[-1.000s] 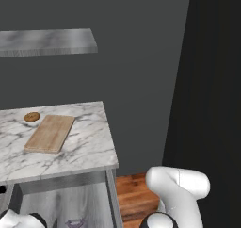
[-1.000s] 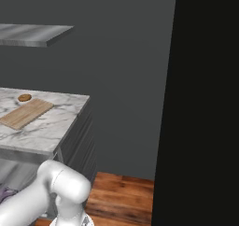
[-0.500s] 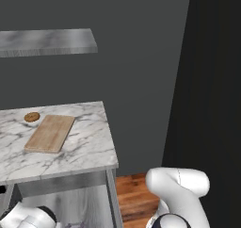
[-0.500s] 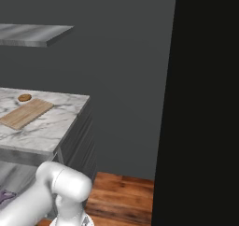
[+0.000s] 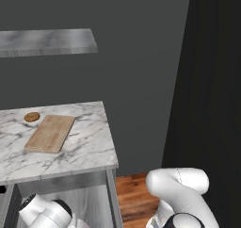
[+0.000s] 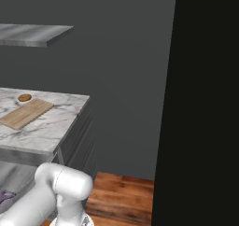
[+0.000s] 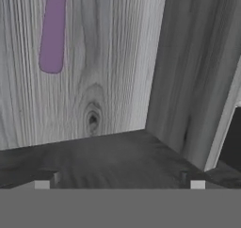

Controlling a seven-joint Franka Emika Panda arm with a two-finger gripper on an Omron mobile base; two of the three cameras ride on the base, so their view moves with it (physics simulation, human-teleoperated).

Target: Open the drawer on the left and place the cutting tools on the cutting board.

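Note:
The drawer stands open, and my hand reaches down into it. My gripper is open, nothing between its fingertips, just above the pale wood-grain floor near a corner of the drawer walls. One of the cutting tools, shown by its purple handle, lies on the drawer floor ahead and to the left of the fingers, apart from them. A bit of purple also shows inside the open drawer. The tan cutting board lies bare on the marble counter.
A small round brown pastry sits just behind the board. A grey shelf hangs on the dark wall above. A tall black panel stands to the right, over wooden floor.
The arm's lower link has shifted slightly to the right inside the drawer in the left base view. The gripper has stayed open; board and pastry have not moved.

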